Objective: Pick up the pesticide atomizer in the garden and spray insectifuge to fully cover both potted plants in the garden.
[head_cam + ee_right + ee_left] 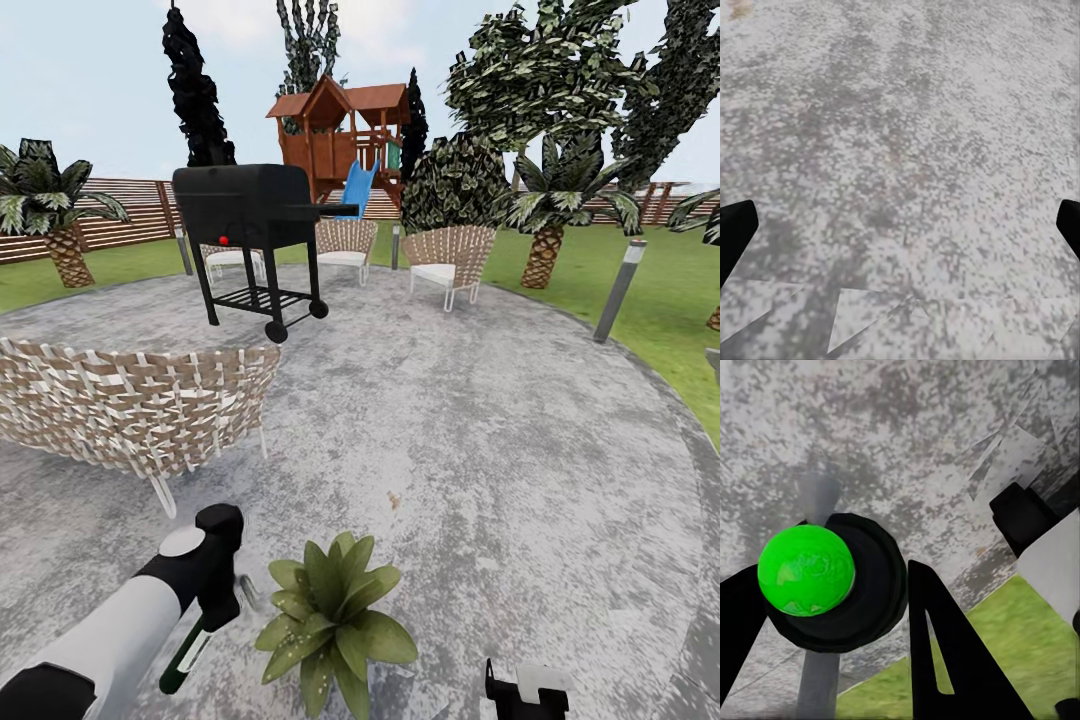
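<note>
Round grey paved patio (480,440) ringed by green lawn (660,300), with a brown slatted fence (120,215) and dark trees at the back. Beyond the paving, a wooden playhouse (345,135) with a blue slide, scaly-trunked palms (545,215) to either side, and a grey bollard lamp (618,290) at the patio's right edge. Near the far side of the paving, a black wheeled barbecue (250,230) with woven chairs behind it and another woven chair (130,405) closer on the left. At the near edge, one potted plant (335,615), a rosette of broad pointed green leaves standing on the paving. Just left of the plant, the left gripper (205,610) at the end of a white and black arm, clamped around the pesticide atomizer (185,655), whose dark green body slants down below the fingers. From the left wrist, black fingers (945,652) either side of the bottle's round dark body and bright green end, paving and a strip of grass below. At the bottom edge, right of the plant, the right gripper (528,690); from its wrist, fingers (735,229) spread wide over bare paving, holding nothing.
</note>
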Motion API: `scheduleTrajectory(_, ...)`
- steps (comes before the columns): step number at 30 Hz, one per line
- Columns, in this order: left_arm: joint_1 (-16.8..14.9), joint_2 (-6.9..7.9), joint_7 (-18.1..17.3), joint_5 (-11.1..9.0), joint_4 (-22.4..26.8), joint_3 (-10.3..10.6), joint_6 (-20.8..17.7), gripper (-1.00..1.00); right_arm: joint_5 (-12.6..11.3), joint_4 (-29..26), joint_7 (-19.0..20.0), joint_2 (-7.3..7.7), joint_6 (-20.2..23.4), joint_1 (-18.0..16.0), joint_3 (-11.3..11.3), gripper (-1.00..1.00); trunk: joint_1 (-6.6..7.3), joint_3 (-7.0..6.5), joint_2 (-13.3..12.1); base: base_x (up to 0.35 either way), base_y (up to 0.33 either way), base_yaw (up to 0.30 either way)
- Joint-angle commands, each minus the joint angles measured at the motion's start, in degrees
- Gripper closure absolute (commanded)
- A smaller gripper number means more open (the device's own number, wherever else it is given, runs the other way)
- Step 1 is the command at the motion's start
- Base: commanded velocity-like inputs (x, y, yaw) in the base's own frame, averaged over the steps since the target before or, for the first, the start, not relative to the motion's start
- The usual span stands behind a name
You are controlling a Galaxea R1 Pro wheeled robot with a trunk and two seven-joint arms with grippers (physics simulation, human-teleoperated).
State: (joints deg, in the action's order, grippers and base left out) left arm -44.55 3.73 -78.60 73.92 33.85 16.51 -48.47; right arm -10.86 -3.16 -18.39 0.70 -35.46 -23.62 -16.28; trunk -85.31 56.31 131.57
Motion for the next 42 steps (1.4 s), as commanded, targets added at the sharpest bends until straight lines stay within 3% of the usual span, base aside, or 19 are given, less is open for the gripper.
scheduleTrajectory(1,0.2,0.16,-0.5,0.2,0.0,0.3,-0.5,1.00,-0.5,0.0,-0.2,0.01,-0.1,0.0,-0.5,-1.00,0.01,0.05,0.0,0.000,0.000,0.000)
scheduleTrajectory(9,3.6,0.97,0.0,0.2,-1.8,0.4,-0.4,1.00,-0.5,0.0,-0.2,0.01,-0.1,0.0,-0.5,-1.00,0.01,0.05,0.0,0.000,0.000,0.000)
scheduleTrajectory(16,3.8,2.71,0.3,0.2,-1.9,-1.1,-0.6,1.00,-0.3,0.0,-0.2,0.18,-0.1,0.0,-0.5,-1.00,0.01,0.05,0.0,0.000,0.000,0.000)
scheduleTrajectory(23,3.8,2.91,0.8,0.0,-2.8,-1.2,-0.7,1.00,-0.3,0.0,-0.2,0.18,-0.1,0.0,-0.5,-1.00,0.01,0.05,0.0,0.000,0.000,0.000)
scheduleTrajectory(26,3.9,2.80,2.3,-2.2,-5.4,-1.2,-0.7,1.00,-0.3,0.0,-0.2,0.18,-0.1,0.0,-0.5,-1.00,0.01,0.05,0.0,0.000,0.000,0.000)
scheduleTrajectory(30,3.9,2.56,6.8,-6.7,-5.6,-1.4,-0.7,1.00,-0.4,0.0,-0.2,0.06,-0.1,0.0,-0.5,-1.00,0.01,0.05,0.0,0.000,0.000,0.002)
scheduleTrajectory(34,3.8,2.27,7.0,-7.1,-5.2,-1.5,-0.7,1.00,-0.4,0.0,-0.2,0.01,-0.1,0.0,-0.6,-1.00,0.01,0.05,0.0,0.000,0.000,0.231)
scheduleTrajectory(37,3.7,2.15,7.1,-7.7,-4.7,-4.0,-0.6,1.00,-0.4,0.0,-0.2,0.01,-0.1,0.0,-0.5,-1.00,0.01,0.05,0.0,-0.060,-0.134,0.220)
scheduleTrajectory(42,3.7,2.01,7.1,-7.7,-2.8,-4.6,-0.6,1.00,-0.4,0.0,-0.2,0.01,-0.1,0.0,-0.5,-1.00,0.01,0.05,0.0,-0.041,-0.251,0.028)
